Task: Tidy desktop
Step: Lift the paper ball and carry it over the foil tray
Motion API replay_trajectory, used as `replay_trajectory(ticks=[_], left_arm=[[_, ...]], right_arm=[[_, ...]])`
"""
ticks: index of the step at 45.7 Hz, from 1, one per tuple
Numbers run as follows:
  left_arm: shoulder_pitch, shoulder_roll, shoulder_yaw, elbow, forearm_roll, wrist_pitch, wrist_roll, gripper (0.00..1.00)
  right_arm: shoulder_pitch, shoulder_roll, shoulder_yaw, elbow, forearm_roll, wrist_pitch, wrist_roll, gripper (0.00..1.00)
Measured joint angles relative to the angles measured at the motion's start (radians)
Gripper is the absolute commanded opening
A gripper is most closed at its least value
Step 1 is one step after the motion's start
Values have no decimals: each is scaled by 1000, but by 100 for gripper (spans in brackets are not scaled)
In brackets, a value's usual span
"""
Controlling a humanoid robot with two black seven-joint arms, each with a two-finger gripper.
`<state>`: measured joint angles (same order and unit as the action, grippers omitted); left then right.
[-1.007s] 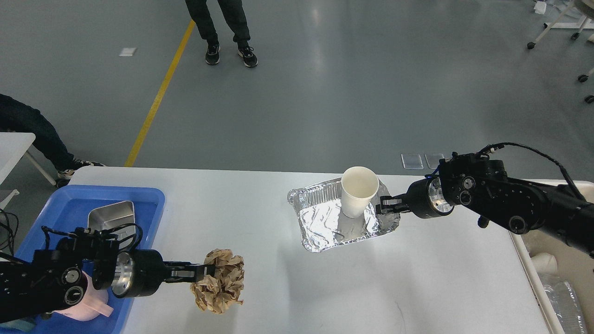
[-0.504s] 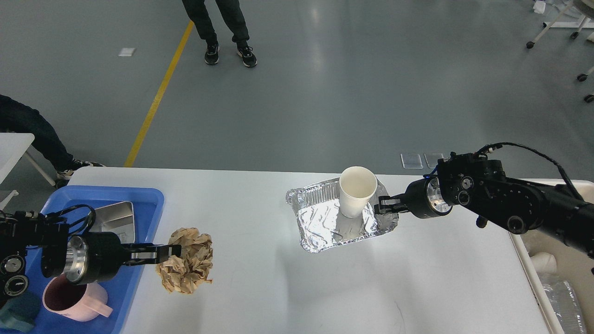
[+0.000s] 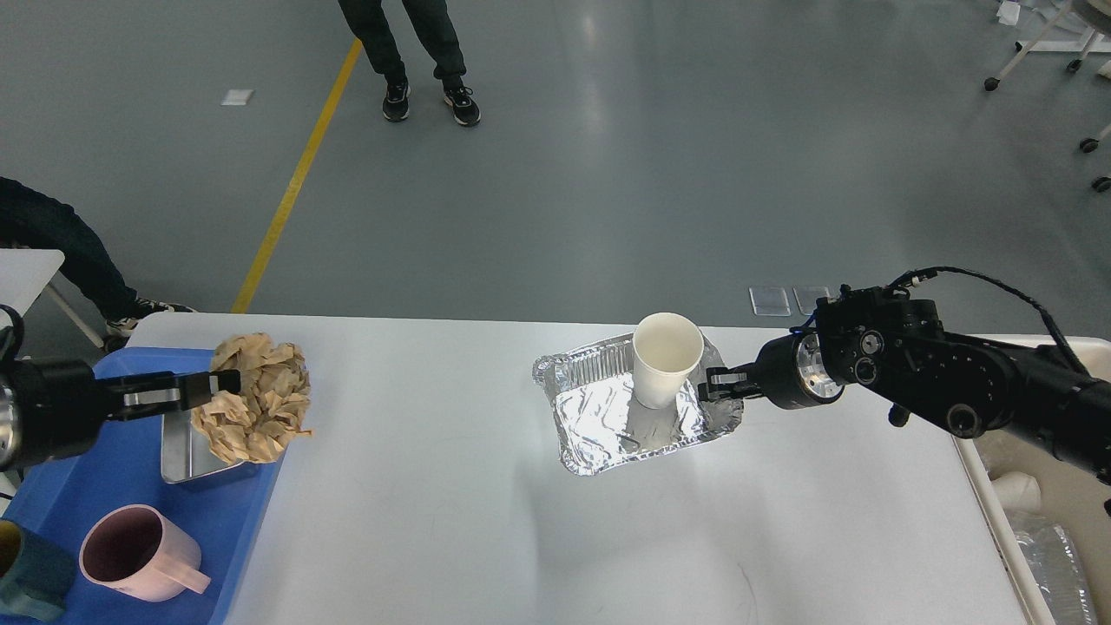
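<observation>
The desktop [image 3: 486,521] is a large white-grey tabletop. My left gripper [image 3: 224,384] is shut on a crumpled ball of brown paper [image 3: 256,410] and holds it in the air over the right edge of the blue tray [image 3: 104,512]. A foil tray [image 3: 625,417] is held above the desktop right of centre with a white paper cup [image 3: 665,358] standing upright in it. My right gripper [image 3: 713,384] is shut on the foil tray's right rim.
The blue tray holds a steel pan [image 3: 187,451], a pink mug [image 3: 139,555] and a teal object [image 3: 30,577]. A cream bin [image 3: 1041,512] stands at the table's right edge. People stand beyond the table.
My left arm has carried the brown paper ball left and away from me, from the desktop's front to above the blue tray's edge. The right gripper, foil tray and cup shifted slightly left.
</observation>
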<state>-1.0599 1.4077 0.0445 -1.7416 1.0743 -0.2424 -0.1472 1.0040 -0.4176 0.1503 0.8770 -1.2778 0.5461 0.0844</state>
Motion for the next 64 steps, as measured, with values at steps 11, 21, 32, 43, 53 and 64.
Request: replay_trajectory(ticks=[11,21,32,43,53,64], left_arm=[[4,120,-41,-1,-2,-21,-37,5],[4,142,-41,-6,-2,-21,-41,5],[1,55,-43,-4,-2,-31,-31,5],[-28,-146,-43,36,-3,-27,-23,6],[-58,-327,-43,126,-6,-21,-4,7],[-77,-520,-42,239,-7,-21,-4,8]], right_arm=[[0,0,0,1,-1,0,0,0],[0,3,0,1,-1,0,0,0],[1,3,1,1,-2,0,0,0],[1,-8,2,5,0,0,0,0],[1,-3,2,5,0,0,0,0],[1,-1,2,4,0,0,0,0]])
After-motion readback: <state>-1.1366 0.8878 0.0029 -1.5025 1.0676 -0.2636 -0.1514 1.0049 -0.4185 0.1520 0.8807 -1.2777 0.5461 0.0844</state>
